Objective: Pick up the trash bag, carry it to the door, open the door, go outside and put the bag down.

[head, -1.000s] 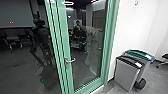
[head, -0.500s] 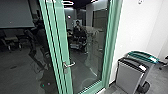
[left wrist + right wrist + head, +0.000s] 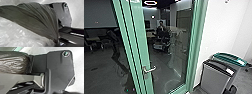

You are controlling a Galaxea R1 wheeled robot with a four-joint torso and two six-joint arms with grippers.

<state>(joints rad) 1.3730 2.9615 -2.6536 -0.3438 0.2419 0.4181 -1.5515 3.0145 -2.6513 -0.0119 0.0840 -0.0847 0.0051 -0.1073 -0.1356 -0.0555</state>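
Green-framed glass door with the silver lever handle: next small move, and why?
I'd probably turn the base slightly left, toward the silver lever handle: it sits free, left of centre in the head view. The dark plastic trash bag seems already picked up, its folds gathered to a point.

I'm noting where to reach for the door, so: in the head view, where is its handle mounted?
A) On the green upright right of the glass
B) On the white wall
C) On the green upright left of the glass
C: the silvery handle sits on the left green upright, its lever pointing towards the glass.
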